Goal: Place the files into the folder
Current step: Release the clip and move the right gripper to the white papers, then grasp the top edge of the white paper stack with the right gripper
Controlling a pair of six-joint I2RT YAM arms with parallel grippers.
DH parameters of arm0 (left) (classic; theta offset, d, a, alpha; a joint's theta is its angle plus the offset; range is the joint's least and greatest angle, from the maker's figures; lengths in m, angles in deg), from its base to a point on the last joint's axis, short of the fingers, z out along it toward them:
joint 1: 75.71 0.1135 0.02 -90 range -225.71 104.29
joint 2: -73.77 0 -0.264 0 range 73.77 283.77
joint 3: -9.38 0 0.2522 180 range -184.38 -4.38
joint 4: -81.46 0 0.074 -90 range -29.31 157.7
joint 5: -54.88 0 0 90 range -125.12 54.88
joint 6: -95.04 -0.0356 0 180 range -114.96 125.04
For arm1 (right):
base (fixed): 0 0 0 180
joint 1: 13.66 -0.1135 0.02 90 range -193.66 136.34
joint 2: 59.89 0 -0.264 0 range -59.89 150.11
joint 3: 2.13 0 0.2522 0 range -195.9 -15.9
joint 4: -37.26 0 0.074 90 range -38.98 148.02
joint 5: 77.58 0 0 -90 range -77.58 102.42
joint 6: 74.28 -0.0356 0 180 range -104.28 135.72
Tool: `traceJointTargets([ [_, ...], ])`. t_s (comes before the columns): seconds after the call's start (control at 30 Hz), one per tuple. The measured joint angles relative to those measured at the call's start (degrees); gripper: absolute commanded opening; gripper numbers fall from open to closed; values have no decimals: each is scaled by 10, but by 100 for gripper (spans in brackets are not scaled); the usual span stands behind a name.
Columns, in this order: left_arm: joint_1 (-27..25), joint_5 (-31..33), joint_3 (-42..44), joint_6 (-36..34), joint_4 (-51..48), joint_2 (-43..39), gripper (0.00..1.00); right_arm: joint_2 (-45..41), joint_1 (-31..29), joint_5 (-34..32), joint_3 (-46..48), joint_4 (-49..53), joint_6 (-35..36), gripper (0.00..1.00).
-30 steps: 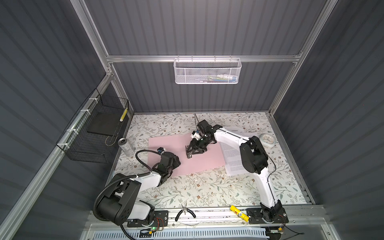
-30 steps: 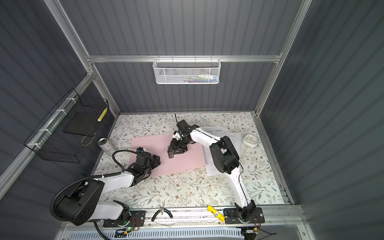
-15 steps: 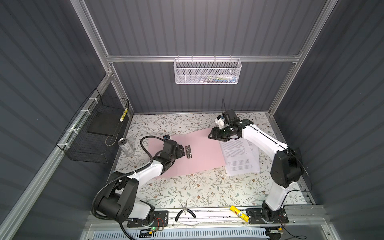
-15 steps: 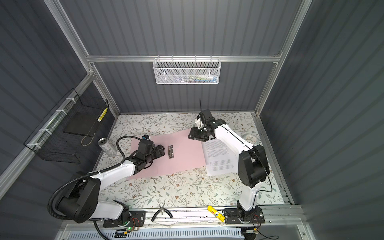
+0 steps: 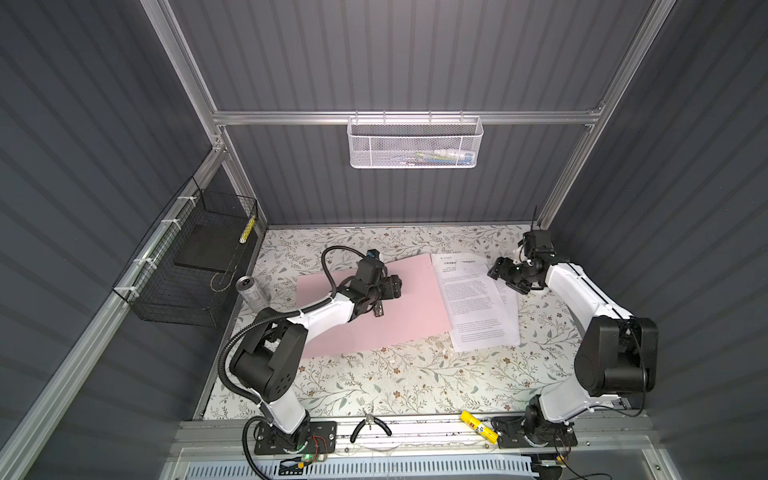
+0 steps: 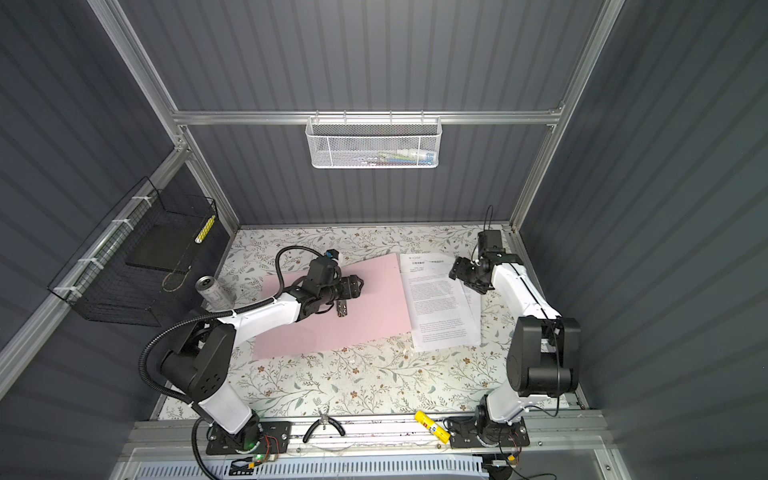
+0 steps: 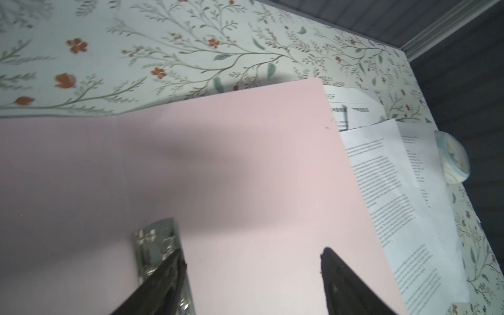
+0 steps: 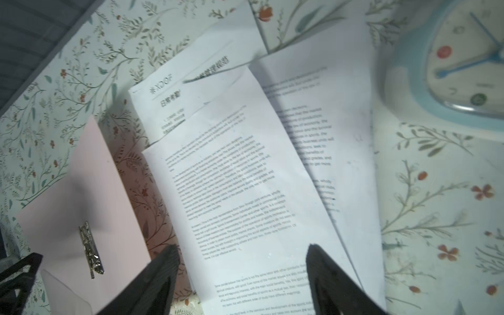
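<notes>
a: since a second ago the right gripper (image 5: pixel 505 274) has been swung off the thin pale pink folder (image 5: pixel 415 303) to the headed end of the loose white printed paper sheets (image 5: pixel 473 303); the left gripper (image 7: pixel 252 251) has been brought over the dark metal clip strip (image 5: pixel 379 311)
b: jaws?
a: both are seen apart, nothing held
b: handling?
a: the sheets, fanned just beside the folder, are judged light, limp and slippery; a free corner should be pinched and the stack kept together
</notes>
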Motion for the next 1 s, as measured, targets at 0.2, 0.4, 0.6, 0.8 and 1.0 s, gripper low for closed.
traceJointTargets([
  [0.2,-10,-43,-64,-3,9,63,78,28,42,30,9,-17,22,74],
  [0.4,-10,-89,-107,-2,14,136,77,109,50,68,-21,-33,39,73],
  [0.6,-10,-127,-144,-1,16,187,76,144,59,92,-52,-33,55,72],
  [0.8,-10,-157,-166,5,23,221,74,184,63,109,-96,-22,70,70],
  [1.0,-10,-174,-177,12,26,247,73,220,64,115,-106,1,74,69],
])
